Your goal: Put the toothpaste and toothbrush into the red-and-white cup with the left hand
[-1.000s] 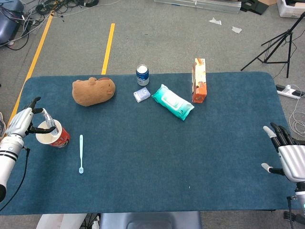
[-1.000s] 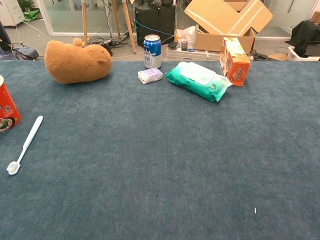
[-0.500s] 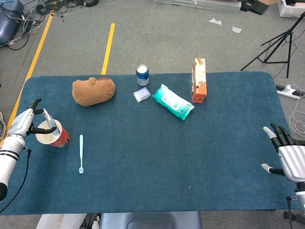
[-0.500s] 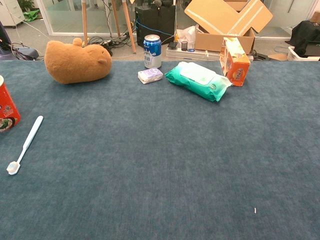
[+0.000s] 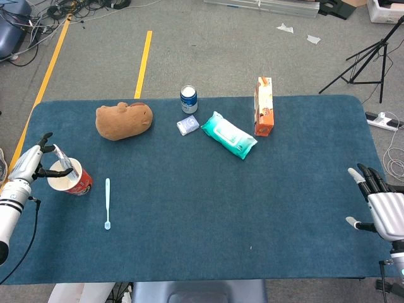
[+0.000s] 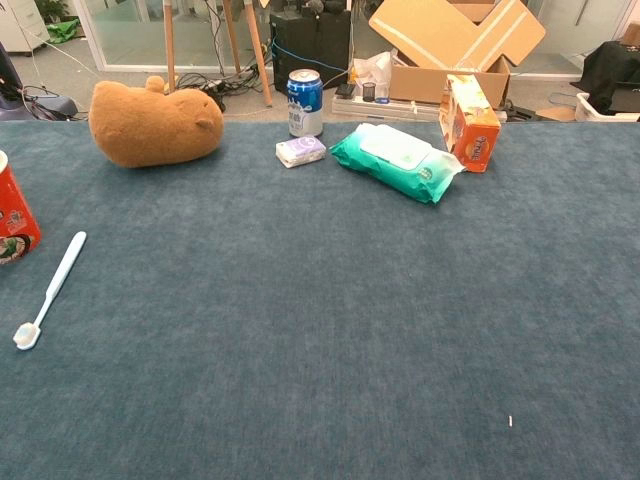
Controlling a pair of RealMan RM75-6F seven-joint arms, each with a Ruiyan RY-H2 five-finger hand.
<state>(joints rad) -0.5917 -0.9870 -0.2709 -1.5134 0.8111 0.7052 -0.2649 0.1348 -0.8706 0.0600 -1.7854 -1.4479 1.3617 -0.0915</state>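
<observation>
The red-and-white cup (image 5: 71, 179) stands near the table's left edge, and its side also shows in the chest view as the cup (image 6: 14, 218). The silvery toothpaste tube (image 5: 64, 158) stands tilted inside it, its top leaning left. My left hand (image 5: 28, 165) is just left of the cup, holding the tube's top between its thumb and fingers. The light blue toothbrush (image 5: 107, 203) lies flat on the cloth right of the cup, seen in the chest view as the toothbrush (image 6: 50, 290). My right hand (image 5: 379, 205) is held open above the right edge.
At the back of the blue table (image 5: 202, 240) are a brown plush toy (image 5: 124, 120), a blue can (image 5: 189, 99), a small pack (image 5: 187, 125), a green wipes pack (image 5: 228, 134) and an orange box (image 5: 264, 107).
My left hand has drawn slightly left, away from the cup. The toothpaste tube stays in the cup and leans a little more left. The right hand has not moved.
</observation>
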